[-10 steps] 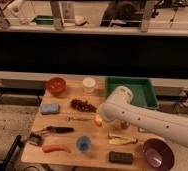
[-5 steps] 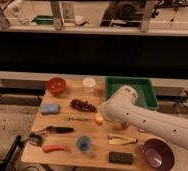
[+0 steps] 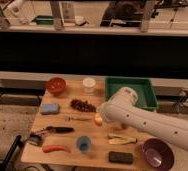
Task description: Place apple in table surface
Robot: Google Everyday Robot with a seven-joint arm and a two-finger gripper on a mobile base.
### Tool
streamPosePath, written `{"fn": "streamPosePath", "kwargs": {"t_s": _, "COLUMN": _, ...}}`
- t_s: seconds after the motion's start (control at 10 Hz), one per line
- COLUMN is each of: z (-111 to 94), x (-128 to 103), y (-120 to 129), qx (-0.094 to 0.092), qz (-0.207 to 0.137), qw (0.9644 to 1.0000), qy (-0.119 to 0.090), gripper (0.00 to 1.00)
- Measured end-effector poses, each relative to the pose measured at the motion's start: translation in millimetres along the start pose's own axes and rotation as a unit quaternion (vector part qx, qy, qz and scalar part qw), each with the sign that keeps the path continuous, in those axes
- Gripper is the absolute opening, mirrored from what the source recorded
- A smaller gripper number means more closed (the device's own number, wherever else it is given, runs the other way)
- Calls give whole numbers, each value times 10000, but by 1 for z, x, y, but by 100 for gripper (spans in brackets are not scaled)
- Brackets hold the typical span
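The apple (image 3: 98, 119) is a small orange-yellow fruit near the middle of the light tan table surface (image 3: 62, 120). Only its left part shows beside the white arm. My gripper (image 3: 103, 115) is at the lower end of the arm, right at the apple and largely hidden behind the arm's white casing. I cannot tell whether the apple rests on the table or is held just above it.
A red-brown bowl (image 3: 56, 85), a white cup (image 3: 89, 85) and a green tray (image 3: 132, 90) stand at the back. A blue sponge (image 3: 50, 108), a dark cluster (image 3: 83, 105), a carrot (image 3: 55, 148), a blue cup (image 3: 83, 144) and a purple bowl (image 3: 158, 154) lie around.
The arm's upper part has shifted slightly to the right. The apple and the gripper end stay at about the same spot.
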Motion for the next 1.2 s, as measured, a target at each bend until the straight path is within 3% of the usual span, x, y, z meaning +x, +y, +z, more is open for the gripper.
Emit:
{"fn": "streamPosePath", "kwargs": {"t_s": 0.3, "z": 11, "x": -1, "y": 3, "qx": -92, "qz": -44, "qw": 9999, "qy": 64, "gripper": 2}}
{"fn": "streamPosePath", "kwargs": {"t_s": 0.6, "z": 45, "x": -1, "y": 12, "qx": -313, "qz": -116, "qw": 9992, "qy": 204, "gripper": 2}}
{"fn": "streamPosePath", "kwargs": {"t_s": 1.2, "z": 63, "x": 4, "y": 17, "qx": -500, "qz": -108, "qw": 9981, "qy": 358, "gripper": 6}}
